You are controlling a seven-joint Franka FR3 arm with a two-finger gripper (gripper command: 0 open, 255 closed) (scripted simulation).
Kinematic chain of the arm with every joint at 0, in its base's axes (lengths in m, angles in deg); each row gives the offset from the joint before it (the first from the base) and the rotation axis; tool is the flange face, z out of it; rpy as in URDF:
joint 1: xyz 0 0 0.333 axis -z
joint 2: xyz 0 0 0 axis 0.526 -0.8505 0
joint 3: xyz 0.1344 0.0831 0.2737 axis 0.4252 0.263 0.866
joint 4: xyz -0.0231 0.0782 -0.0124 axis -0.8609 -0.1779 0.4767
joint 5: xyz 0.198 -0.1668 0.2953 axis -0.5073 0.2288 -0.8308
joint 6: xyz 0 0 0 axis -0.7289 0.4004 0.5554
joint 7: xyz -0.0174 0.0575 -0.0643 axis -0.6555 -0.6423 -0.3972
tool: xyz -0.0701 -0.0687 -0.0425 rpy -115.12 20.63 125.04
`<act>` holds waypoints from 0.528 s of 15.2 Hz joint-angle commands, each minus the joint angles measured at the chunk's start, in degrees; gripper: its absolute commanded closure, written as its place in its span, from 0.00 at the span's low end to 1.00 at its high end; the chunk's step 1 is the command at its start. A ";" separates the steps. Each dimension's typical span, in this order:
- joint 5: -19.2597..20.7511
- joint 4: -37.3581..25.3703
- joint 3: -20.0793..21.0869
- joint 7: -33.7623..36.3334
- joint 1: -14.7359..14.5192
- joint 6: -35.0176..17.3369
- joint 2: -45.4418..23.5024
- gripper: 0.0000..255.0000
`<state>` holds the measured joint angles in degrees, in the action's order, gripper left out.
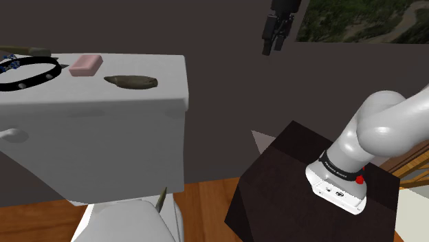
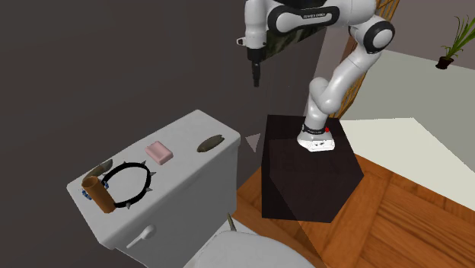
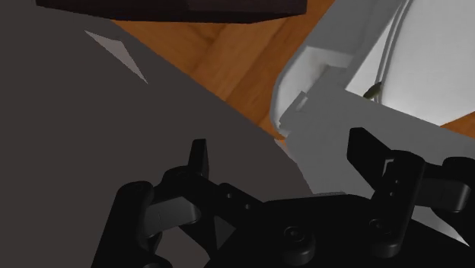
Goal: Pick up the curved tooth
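Observation:
A dark olive, pointed curved tooth (image 1: 130, 82) (image 2: 209, 142) lies on the white toilet tank lid (image 1: 103, 103) (image 2: 190, 129), near the end closest to the arm. My black gripper (image 1: 272, 47) (image 2: 256, 79) hangs high in the air, beyond that end of the tank and well above lid height, pointing down. In the wrist view the gripper (image 3: 282, 152) is open, its fingers wide apart with nothing between them. Below it are the tank's corner (image 3: 335, 84) and the wooden floor (image 3: 228, 53).
On the lid also lie a pink soap bar (image 1: 86, 64) (image 2: 160, 152), a black spiked collar (image 1: 24, 72) (image 2: 125, 183), a brown cylinder (image 2: 97, 194) and another olive piece (image 2: 99, 169). A thin spike (image 1: 162, 198) stands by the toilet bowl. The dark stand (image 2: 304, 175) sits beside the toilet.

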<state>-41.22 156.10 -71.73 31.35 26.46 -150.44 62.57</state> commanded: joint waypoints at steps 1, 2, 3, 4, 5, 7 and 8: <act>-0.62 -2.70 1.96 0.62 -1.37 -1.57 -3.74 0.00; -0.71 -3.98 2.73 0.72 -1.91 -2.09 -5.31 0.00; -0.76 -5.30 3.50 0.83 -2.43 -2.56 -6.89 0.00; -0.77 -6.67 4.27 0.95 -2.94 -3.00 -8.48 0.00; -0.73 -8.08 5.03 1.09 -3.44 -3.39 -10.07 0.00; -0.51 -11.03 6.57 1.40 -4.41 -4.07 -13.27 0.00; -0.33 -12.56 7.34 1.57 -4.88 -4.34 -14.89 0.00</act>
<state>-41.66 144.36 -65.17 32.85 22.09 -153.93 49.15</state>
